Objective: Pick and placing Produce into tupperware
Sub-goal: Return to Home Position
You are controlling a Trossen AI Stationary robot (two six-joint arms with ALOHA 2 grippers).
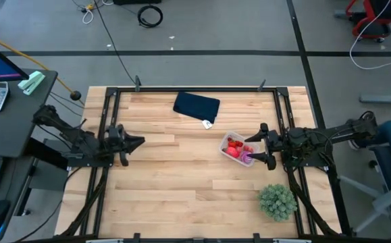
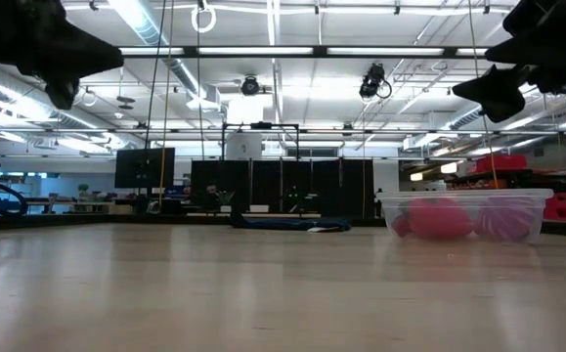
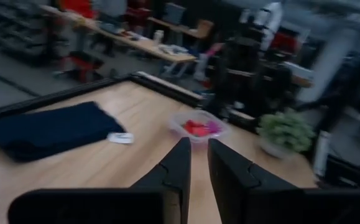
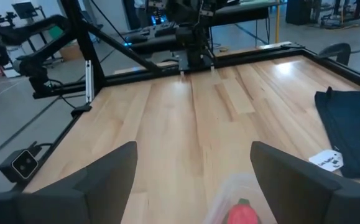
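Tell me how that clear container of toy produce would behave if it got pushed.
The clear container looks thin-walled and small, so probably light; it would likely slide on the smooth wooden table. Low and wide, it seems unlikely to tip. The produce inside might shift.

Worktop [image 1: 175, 202] centre as the dial: the cloth [image 1: 196, 106] sits at 12 near the far edge, with a small tag [image 1: 207, 123] just off its 5 o'clock corner. The tupperware [image 1: 238, 149] is at 3, with the produce [image 1: 233, 148] piled in it. The plant [image 1: 277, 201] is at 4-5, near the front edge. Left gripper [image 1: 140, 142] is at 9, and right gripper [image 1: 254, 148] is right at the tupperware's 3 o'clock side.
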